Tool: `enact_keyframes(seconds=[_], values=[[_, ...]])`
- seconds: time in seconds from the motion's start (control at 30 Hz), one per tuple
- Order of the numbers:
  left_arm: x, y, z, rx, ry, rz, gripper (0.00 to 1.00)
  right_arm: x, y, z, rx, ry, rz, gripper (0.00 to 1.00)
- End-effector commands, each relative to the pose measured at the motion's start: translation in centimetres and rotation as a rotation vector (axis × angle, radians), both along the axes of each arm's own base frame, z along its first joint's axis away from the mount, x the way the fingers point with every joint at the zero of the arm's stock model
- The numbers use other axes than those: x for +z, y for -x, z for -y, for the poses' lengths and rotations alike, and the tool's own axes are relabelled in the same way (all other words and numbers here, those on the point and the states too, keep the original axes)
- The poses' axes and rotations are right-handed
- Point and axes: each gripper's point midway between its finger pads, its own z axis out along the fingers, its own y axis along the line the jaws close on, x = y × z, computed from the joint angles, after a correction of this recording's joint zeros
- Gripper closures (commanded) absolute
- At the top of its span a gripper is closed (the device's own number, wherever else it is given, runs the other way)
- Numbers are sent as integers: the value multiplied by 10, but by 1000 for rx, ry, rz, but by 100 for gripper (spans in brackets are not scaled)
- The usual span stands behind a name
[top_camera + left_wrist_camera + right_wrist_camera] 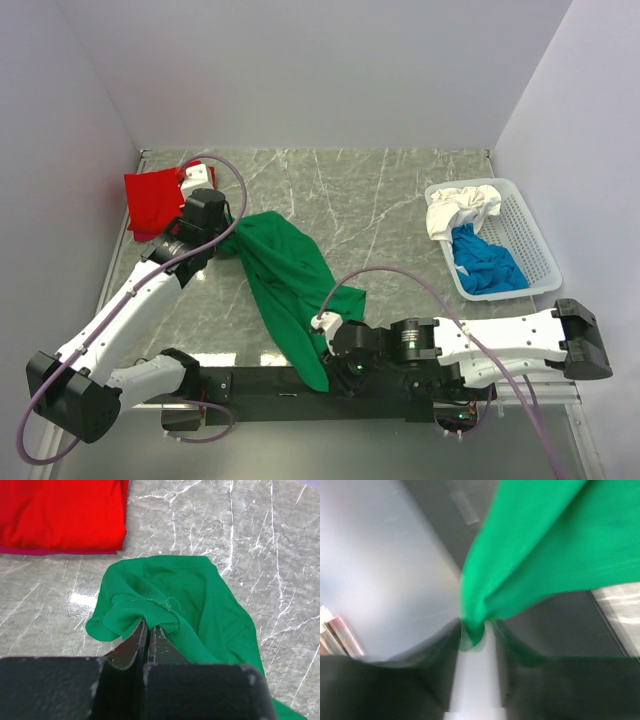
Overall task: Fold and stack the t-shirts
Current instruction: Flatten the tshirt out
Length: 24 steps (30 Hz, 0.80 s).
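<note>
The green t-shirt (285,270) lies stretched in a diagonal band from the far left toward the near edge. My left gripper (226,238) is shut on a bunched hem at its far end; in the left wrist view the jaws (148,625) pinch the green cloth (200,595). My right gripper (328,345) is opening and letting go of its near part; the right wrist view is blurred, with a green fold (545,545) loose between the parted fingers (477,630). A folded red t-shirt (152,200) lies at the far left and also shows in the left wrist view (60,510).
A white lattice basket (540,250) stands at the right, holding a crumpled white shirt (458,210) and a blue shirt (487,262). The green shirt's near end hangs over the black base bar (260,382) at the table's near edge.
</note>
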Motion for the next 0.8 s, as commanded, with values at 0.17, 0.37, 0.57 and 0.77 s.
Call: enact_keyframes(seconds=[0.17,0.37,0.57,0.77], values=[[25,4,1,-19,35,52,100,28,-129,-13,-395,-11,241,27],[20,10,2,-36,42,38,100,29,-221,28,-686,30,327,28],[18,12,2,-41,42,31,100,-9,-220,26,-647,93,251,36],[19,12,3,-48,44,32,100,-33,-211,22,-617,97,199,38]])
